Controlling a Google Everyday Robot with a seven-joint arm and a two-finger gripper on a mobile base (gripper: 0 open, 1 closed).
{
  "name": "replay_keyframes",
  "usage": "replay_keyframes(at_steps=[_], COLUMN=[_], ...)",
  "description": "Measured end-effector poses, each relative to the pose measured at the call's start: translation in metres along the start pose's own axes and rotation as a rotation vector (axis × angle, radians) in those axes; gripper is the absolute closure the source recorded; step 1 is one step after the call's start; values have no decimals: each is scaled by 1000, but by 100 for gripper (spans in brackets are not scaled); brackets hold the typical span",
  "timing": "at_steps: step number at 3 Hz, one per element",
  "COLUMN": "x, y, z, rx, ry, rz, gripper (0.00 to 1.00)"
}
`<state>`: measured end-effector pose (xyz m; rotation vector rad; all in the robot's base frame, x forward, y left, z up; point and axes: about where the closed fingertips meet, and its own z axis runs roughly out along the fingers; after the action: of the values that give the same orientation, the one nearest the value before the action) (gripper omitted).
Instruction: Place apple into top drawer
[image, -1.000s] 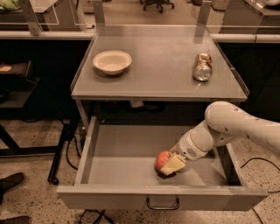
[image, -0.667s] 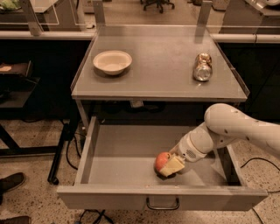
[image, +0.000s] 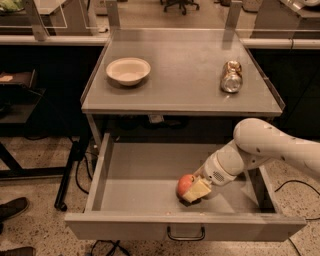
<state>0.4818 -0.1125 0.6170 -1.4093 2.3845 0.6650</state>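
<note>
The top drawer (image: 125, 170) is pulled fully out below the grey table, with its dark curved handle (image: 185, 234) at the front centre. The red apple (image: 183, 184) lies low in the drawer, right of the middle and near the front panel. My gripper (image: 190, 192) reaches down into the drawer from the right on the white arm (image: 270, 145). It is opening around the apple. One yellowish finger (image: 198, 190) covers the apple's right side, and the other finger is hidden behind the apple.
On the table top (image: 185, 85) above the drawer stand a white bowl (image: 128, 70) at the left and a shiny metal can (image: 231, 76) lying at the right. Cables and a black stand leg (image: 67, 175) lie on the floor at the left.
</note>
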Motion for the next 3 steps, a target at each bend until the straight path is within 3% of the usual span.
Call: replay_keyframes(at_steps=[2, 3], x=[0, 0], y=[0, 0], z=[0, 0], rx=[0, 0], ry=[0, 0], rz=[0, 0], gripper=[5, 0])
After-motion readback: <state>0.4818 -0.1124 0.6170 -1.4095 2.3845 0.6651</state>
